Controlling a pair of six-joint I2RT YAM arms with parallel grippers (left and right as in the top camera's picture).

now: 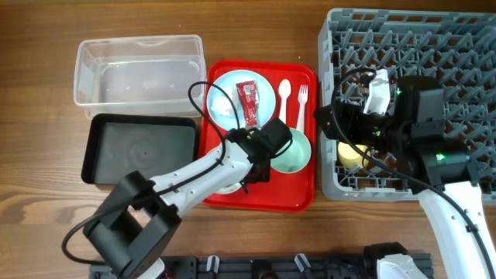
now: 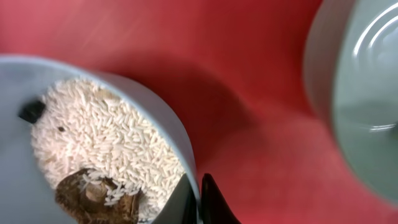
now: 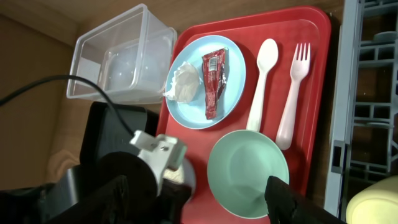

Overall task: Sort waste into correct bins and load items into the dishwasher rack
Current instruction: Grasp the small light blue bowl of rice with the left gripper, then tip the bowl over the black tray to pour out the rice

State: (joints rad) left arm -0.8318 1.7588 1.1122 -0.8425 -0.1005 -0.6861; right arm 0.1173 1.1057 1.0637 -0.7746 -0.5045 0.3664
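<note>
My left gripper [image 1: 257, 166] [image 2: 199, 200] is shut on the rim of the light-blue bowl [image 2: 17, 81], which holds rice-like crumbs with brown bits [image 2: 106, 137]. The bowl stands on the red serving tray [image 1: 304, 190], mostly hidden under the arm in the overhead view. The light-blue plate [image 1: 263, 84] carries the tissue ball [image 1: 221, 108] and the red sachet [image 1: 249, 103]. The spoon [image 1: 284, 99], the fork [image 1: 301, 105] and the mint-green bowl [image 1: 293, 151] lie beside it. The yellow cup [image 1: 350, 153] sits in the rack [image 1: 449, 46]. My right gripper [image 1: 332, 124] [image 3: 199, 199] is open and empty above the rack's left edge.
The clear tub [image 1: 138, 68] stands at the back left with the black tray [image 1: 139, 147] in front of it; both look empty. The left arm reaches across the red tray's front half. A black cable loops over the tub's right end.
</note>
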